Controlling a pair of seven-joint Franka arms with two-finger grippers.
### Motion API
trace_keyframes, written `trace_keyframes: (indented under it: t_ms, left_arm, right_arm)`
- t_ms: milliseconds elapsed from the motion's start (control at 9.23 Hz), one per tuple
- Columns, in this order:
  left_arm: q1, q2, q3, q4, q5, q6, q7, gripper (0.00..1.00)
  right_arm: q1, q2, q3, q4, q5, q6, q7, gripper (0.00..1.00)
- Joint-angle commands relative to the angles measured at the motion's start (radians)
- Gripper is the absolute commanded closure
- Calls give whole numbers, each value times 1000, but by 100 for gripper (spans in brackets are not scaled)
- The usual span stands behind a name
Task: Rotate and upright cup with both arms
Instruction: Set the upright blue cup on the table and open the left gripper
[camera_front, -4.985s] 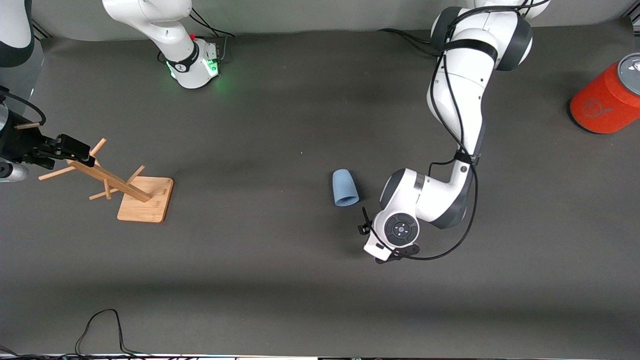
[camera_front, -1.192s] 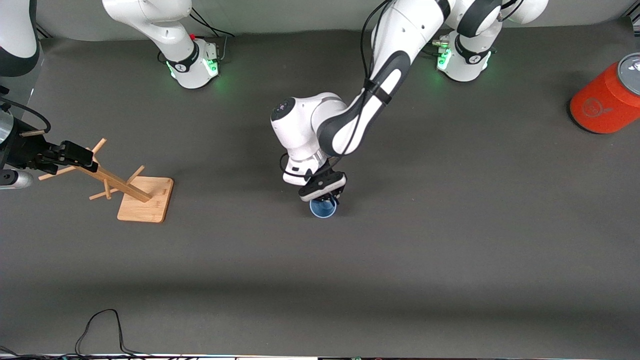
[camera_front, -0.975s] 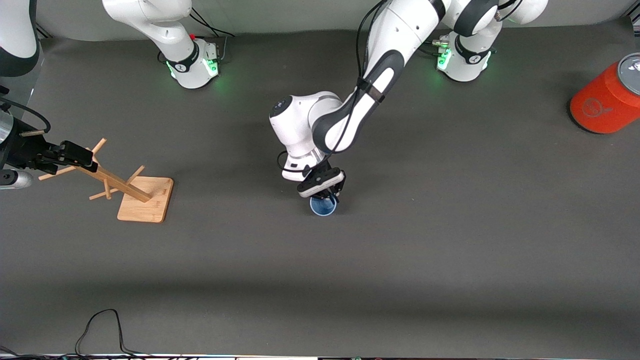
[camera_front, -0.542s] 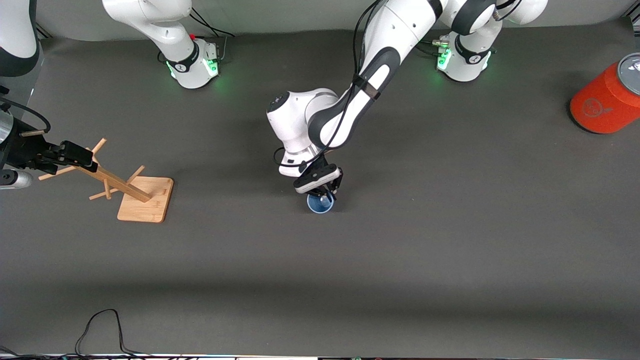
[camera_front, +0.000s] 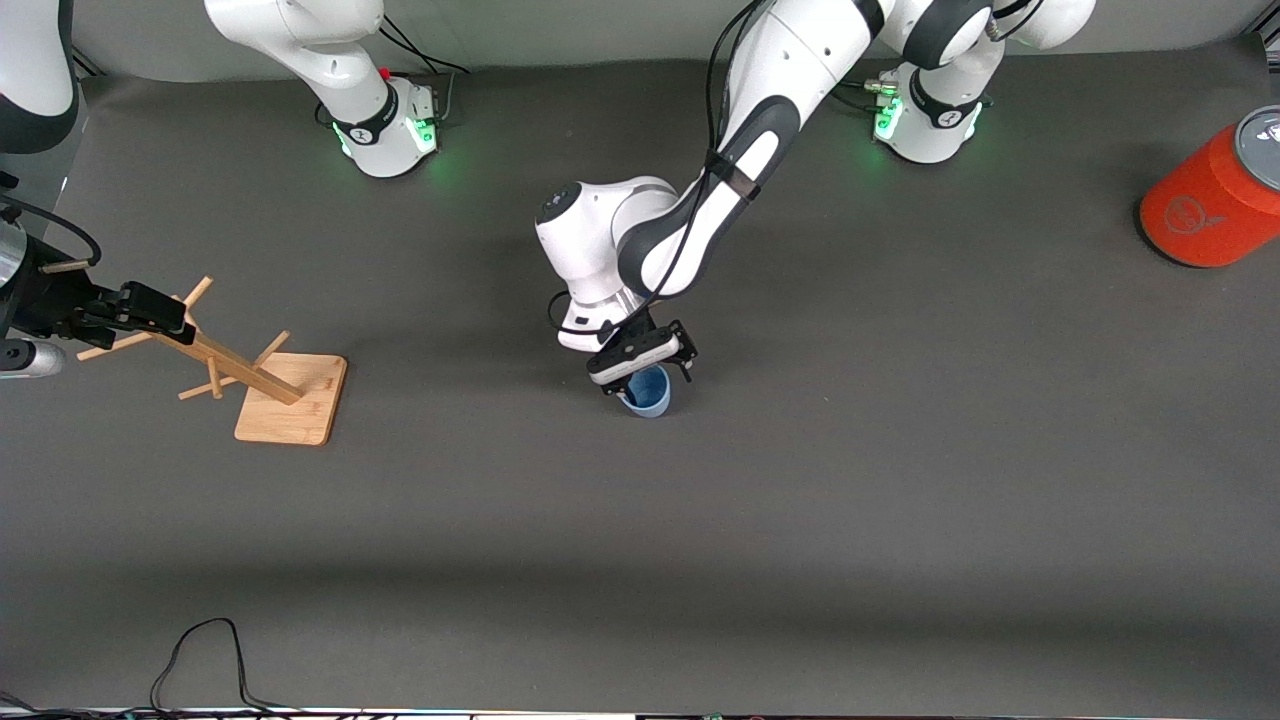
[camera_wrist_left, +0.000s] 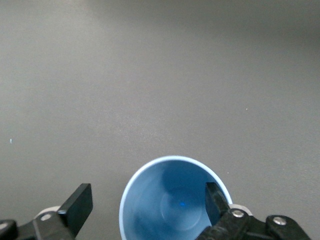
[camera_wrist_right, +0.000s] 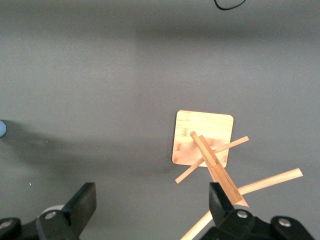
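The light-blue cup (camera_front: 653, 399) stands upright on the dark table mat, rim up, near the table's middle. My left gripper (camera_front: 645, 362) is right over it, open. In the left wrist view the cup (camera_wrist_left: 170, 205) shows its inside; one finger (camera_wrist_left: 214, 199) hangs just inside the rim and the other (camera_wrist_left: 80, 204) is well outside it. The left gripper (camera_wrist_left: 147, 202) holds nothing. My right gripper (camera_front: 165, 312) waits open over the wooden rack's top, at the right arm's end of the table; its own view (camera_wrist_right: 150, 202) shows it empty.
A wooden peg rack (camera_front: 262, 385) on a square base stands at the right arm's end; it also shows in the right wrist view (camera_wrist_right: 202, 140). An orange-red cylinder (camera_front: 1205, 200) with a grey lid stands at the left arm's end. A black cable (camera_front: 200, 645) loops near the front edge.
Five seconds ago the cup showed its outside, the left gripper beside it. A second ago the left gripper pinched the upright cup's rim; now its fingers have spread and let go. The right arm has not moved.
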Motion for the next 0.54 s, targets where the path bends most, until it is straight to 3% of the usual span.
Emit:
trace_keyframes:
  t_ms: [0, 433]
  left_arm:
    - [32, -109, -2, -25, -147, -28, 170, 0]
    - [163, -256, -3, -10, -372, -155, 475, 0]
  right_arm:
    - [5, -3, -5, 3, -1, 1, -11, 0]
    - [5, -3, -5, 3, -1, 1, -11, 0]
